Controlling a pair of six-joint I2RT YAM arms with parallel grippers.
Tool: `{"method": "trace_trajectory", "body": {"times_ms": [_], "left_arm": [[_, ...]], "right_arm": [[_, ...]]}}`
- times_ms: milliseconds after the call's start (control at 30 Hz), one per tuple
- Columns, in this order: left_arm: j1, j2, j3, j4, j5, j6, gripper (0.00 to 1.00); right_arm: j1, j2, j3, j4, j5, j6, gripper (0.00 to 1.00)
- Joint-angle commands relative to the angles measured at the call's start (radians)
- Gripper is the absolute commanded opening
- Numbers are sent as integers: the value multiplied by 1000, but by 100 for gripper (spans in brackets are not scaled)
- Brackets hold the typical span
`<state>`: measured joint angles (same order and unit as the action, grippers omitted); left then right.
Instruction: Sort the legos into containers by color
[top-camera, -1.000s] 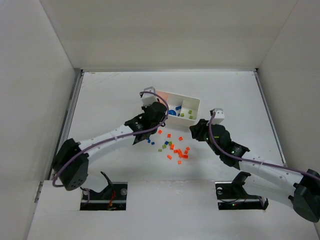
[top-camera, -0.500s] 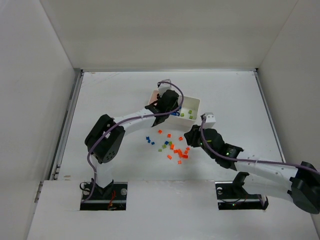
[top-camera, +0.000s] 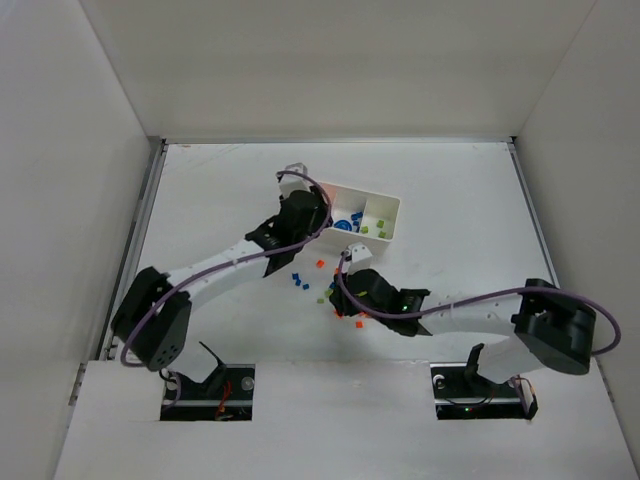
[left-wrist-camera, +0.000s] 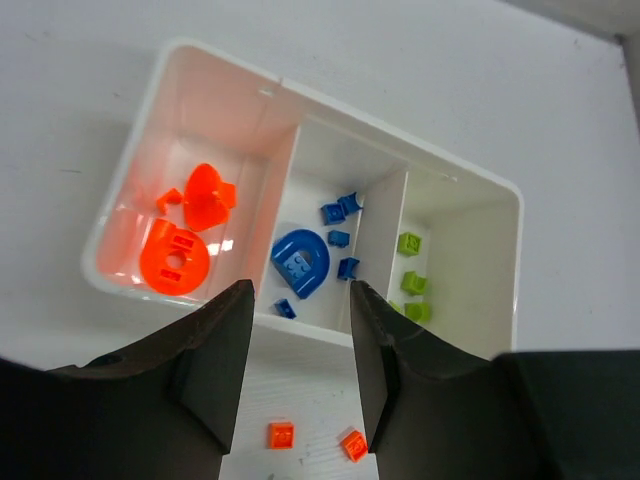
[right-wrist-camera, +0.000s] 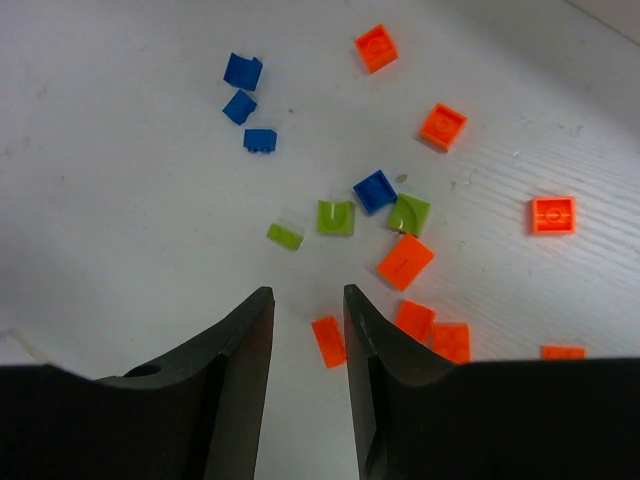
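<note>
Left gripper (left-wrist-camera: 298, 305), fingers apart, empty, over near wall of white tray (left-wrist-camera: 330, 95), far-centre on table (top-camera: 200, 200). Left arm (top-camera: 230, 262) hides tray's left end from above. Tray holds orange legos (left-wrist-camera: 172, 262) left, blue legos (left-wrist-camera: 300, 262) middle, green legos (left-wrist-camera: 408, 242) right. Right gripper (right-wrist-camera: 308, 305), fingers apart, empty, over loose legos (right-wrist-camera: 405, 261) near of tray: four blue, three green, eight orange in wrist view.

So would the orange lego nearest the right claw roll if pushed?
Probably not: the small orange flat plastic lego has flat sides, so it would likely slide. It looks tiny and light, so the right claw could easily flick it.
</note>
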<state>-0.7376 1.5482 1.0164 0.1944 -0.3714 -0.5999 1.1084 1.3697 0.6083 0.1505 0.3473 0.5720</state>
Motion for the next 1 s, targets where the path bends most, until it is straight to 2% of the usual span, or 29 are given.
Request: {"method": "trace_trajectory", "body": {"times_ms": [0,200,367,767,967], "left_arm": [[20,-144,-113,63,-12,-5,41],[45,-365,-333,69,-12,-6,42],[66,-485,-450,50,-4,-21,42],[106,-609,-556,-47,25,-44,42],[108,-640,-588,-99,31,-60,42]], "right_arm": [[14,89,70,70,-10,-14,40],[6,199,116,67,13,5,39],[-6,256,136,60,39,17,39],[-5,315,192,15,148,-6,43],[-3,312,197,17,127,2,25]]}}
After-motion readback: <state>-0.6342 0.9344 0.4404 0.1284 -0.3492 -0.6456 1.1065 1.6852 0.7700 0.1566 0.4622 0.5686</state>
